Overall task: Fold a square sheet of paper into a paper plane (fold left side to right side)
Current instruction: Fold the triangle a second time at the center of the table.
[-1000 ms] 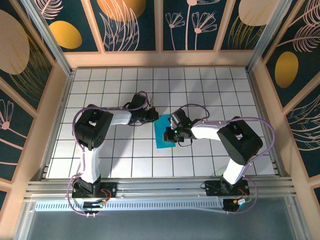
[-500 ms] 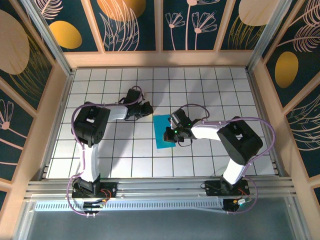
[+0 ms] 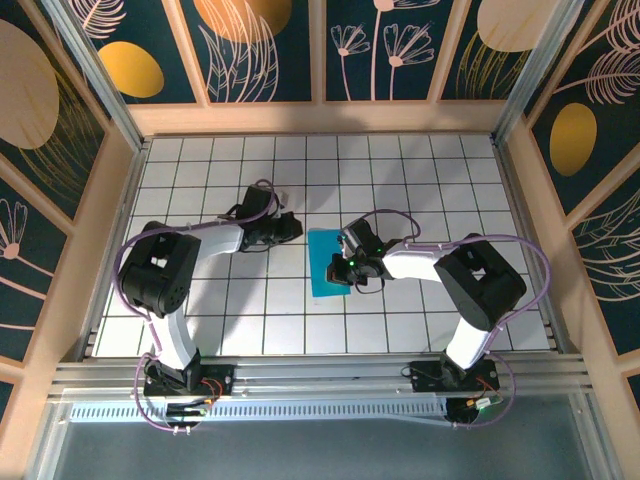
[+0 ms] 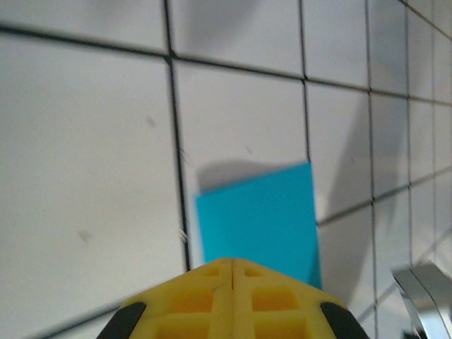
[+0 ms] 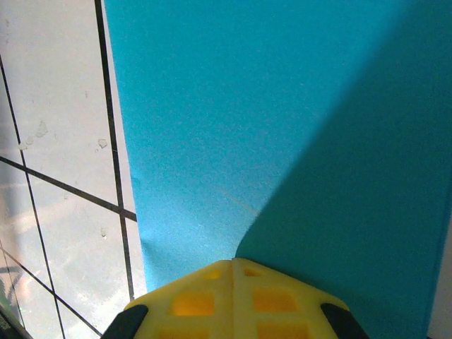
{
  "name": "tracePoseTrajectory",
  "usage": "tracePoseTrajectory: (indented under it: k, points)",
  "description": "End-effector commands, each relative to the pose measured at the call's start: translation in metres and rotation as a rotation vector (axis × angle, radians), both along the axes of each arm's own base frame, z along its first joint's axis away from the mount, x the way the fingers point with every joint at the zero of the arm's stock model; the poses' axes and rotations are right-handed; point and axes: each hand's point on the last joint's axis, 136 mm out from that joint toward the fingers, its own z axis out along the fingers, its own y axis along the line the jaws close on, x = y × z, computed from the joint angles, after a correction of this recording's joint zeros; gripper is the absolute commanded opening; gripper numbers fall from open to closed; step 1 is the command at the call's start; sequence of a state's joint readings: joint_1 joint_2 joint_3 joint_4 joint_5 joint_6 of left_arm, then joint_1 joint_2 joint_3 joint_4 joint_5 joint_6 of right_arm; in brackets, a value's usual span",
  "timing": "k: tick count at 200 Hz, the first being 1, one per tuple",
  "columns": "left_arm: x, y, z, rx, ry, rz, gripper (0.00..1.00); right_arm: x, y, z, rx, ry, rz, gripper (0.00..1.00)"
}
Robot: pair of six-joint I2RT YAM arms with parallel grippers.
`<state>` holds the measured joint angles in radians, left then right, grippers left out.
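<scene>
Sheet of paper (image 3: 322, 262), cyan-blue, lying flat as a narrow rectangle on the white grid table (image 3: 420, 180), between the two arms. Left gripper (image 3: 292, 228): fingers pressed together, holding nothing; forearm extended rightward, tips just left of the sheet's far corner, apart from it. Right gripper (image 3: 342, 270): fingers pressed together, nothing between them; forearm extended leftward, tips low over the middle of the sheet's width.
</scene>
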<state>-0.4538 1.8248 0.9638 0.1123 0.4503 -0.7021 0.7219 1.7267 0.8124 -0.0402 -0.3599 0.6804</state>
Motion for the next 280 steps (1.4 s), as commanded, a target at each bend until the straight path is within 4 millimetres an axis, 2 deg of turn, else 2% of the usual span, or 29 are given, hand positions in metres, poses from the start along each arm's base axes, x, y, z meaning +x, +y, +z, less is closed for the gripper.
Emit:
tracePoseTrajectory:
  k: [1,24,47,58,150,173,187,191,217,244,280]
  points:
    - [-0.027,-0.02,-0.001,-0.049,0.062,-0.063,0.03,-0.034,-0.027,-0.038,-0.155,0.127,-0.005,0.0]
    - [-0.034,-0.034,-0.009,-0.042,0.087,-0.096,0.03,-0.032,-0.026,-0.037,-0.153,0.121,-0.009,0.0]
    - [-0.038,-0.036,-0.025,-0.017,0.121,-0.091,0.03,-0.031,-0.026,-0.037,-0.153,0.119,-0.01,0.0]
    - [-0.029,-0.041,-0.02,-0.022,0.102,-0.086,0.03,-0.031,-0.025,-0.037,-0.153,0.117,-0.009,0.0]
    - [-0.035,-0.033,-0.04,0.023,0.147,-0.065,0.02,-0.025,-0.02,-0.03,-0.138,0.099,0.003,0.0]
    - [-0.037,-0.032,-0.043,0.027,0.156,-0.063,0.02,-0.017,-0.011,-0.015,-0.099,0.065,0.006,0.07]
    - [-0.037,-0.032,-0.043,0.027,0.156,-0.062,0.02,-0.008,-0.002,0.002,-0.056,0.028,-0.001,0.12]
    - [-0.044,-0.027,-0.051,0.04,0.176,-0.061,0.02,-0.005,0.0,0.008,-0.043,0.016,-0.002,0.14]
    - [-0.048,-0.024,-0.058,0.052,0.193,-0.058,0.01,0.012,0.01,0.043,0.03,-0.049,-0.014,0.24]
    - [-0.051,-0.021,-0.063,0.059,0.203,-0.057,0.0,0.02,-0.004,0.061,0.033,-0.073,-0.034,0.3]
    - [-0.05,-0.025,-0.059,0.05,0.192,-0.068,0.0,0.005,-0.041,0.053,-0.004,-0.015,-0.053,0.33]
